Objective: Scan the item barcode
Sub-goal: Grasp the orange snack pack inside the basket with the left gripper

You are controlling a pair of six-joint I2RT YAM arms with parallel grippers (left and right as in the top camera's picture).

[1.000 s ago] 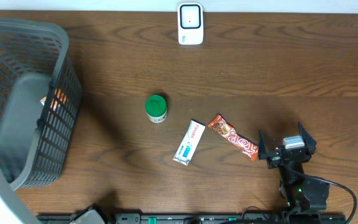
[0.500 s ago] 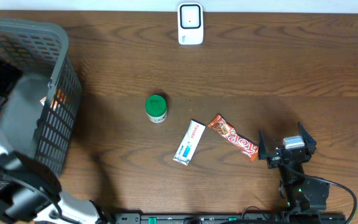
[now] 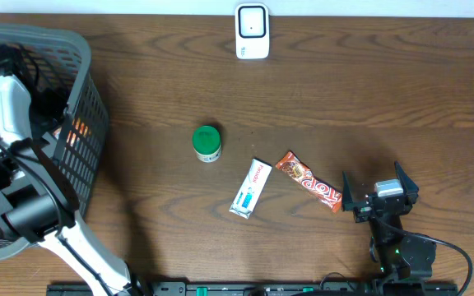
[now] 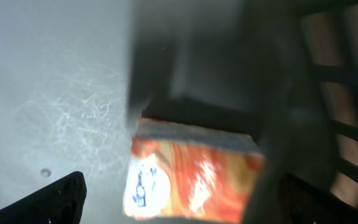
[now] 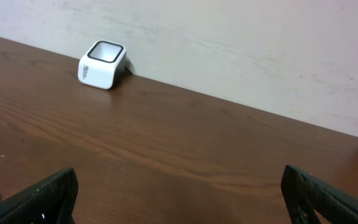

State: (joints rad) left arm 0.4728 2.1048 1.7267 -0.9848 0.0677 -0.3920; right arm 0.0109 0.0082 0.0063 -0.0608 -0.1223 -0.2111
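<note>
Down in the basket (image 4: 347, 93), the left gripper (image 4: 188, 200) gapes empty over an orange packet (image 4: 191, 177) lying lengthwise from finger to finger.

The overhead camera looks straight down on the whole surface (image 3: 369, 90). The left wrist camera is inside the basket (image 3: 89, 140) at the left edge, very near its floor. The right wrist camera sits low by the near right corner, faces the far edge, and shares the scanner (image 3: 252, 31) with the overhead view.
</note>
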